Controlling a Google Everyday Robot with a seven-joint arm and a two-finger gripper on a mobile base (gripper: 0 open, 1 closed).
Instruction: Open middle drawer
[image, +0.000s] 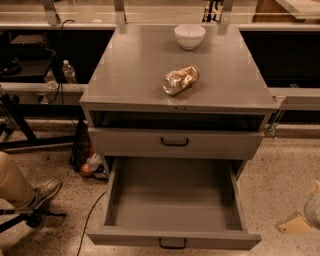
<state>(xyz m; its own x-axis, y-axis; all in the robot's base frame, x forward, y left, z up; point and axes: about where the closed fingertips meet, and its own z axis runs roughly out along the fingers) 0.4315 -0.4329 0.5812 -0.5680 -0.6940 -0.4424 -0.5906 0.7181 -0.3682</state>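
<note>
Speckled floor, lower right edge: the claw (301, 220) sits low, well apart from the counter (135, 70). It is released. The middle drawer (172, 200) stands pulled far out below the upper drawer (125, 142). By this view, the opening appears complete.

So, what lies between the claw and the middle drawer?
Camera view: only bare speckled floor separates the claw, at the lower right edge, from the pulled-out middle drawer.
</note>
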